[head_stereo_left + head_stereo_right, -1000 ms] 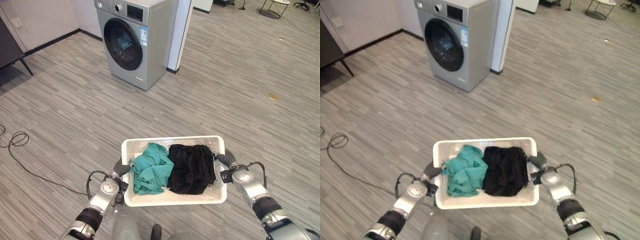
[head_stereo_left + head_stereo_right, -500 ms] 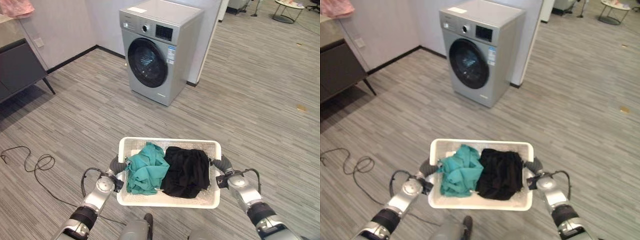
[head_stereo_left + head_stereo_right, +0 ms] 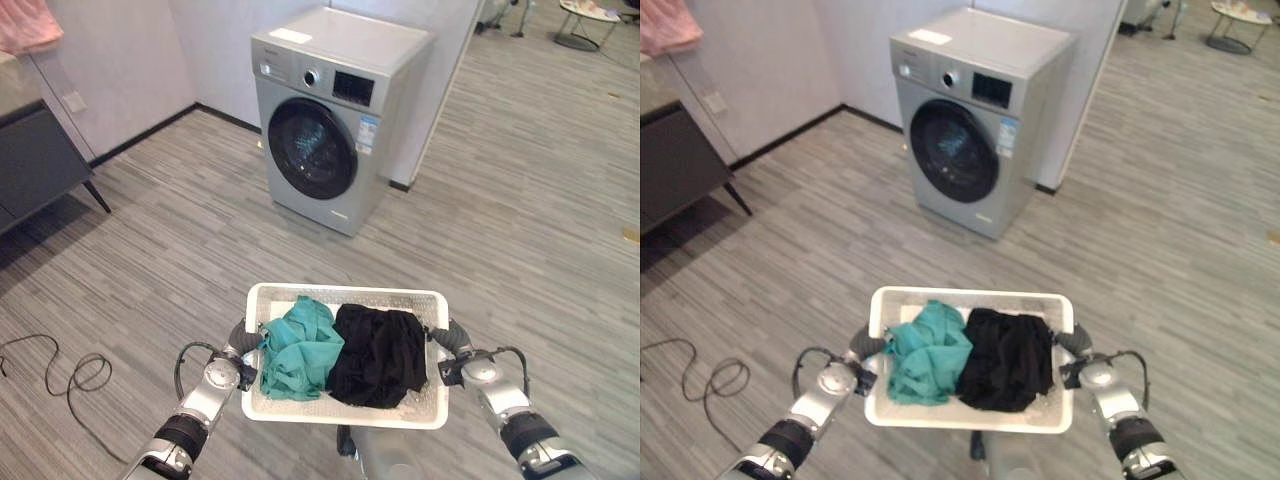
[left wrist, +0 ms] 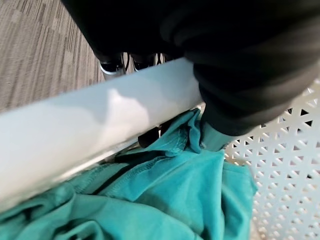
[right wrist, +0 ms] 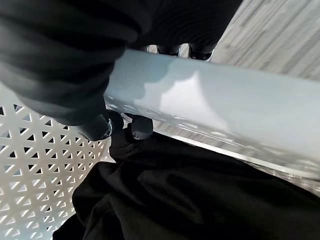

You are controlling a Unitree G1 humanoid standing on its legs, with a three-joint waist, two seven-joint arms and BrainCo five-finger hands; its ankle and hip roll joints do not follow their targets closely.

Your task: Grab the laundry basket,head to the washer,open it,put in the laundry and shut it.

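Two hands, left (image 3: 243, 340) and right (image 3: 449, 337), clasp the perforated white basket's (image 3: 345, 415) rims (fingers curled over); washer (image 3: 335, 120) closed.

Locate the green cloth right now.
In the eye views the green cloth lies in the left half of the white basket, touching the black cloth on its right.

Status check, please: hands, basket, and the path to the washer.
Left hand and right hand both curled on the basket rim. Green cloth and black cloth inside. Washer ahead, door closed. Bare floor between.
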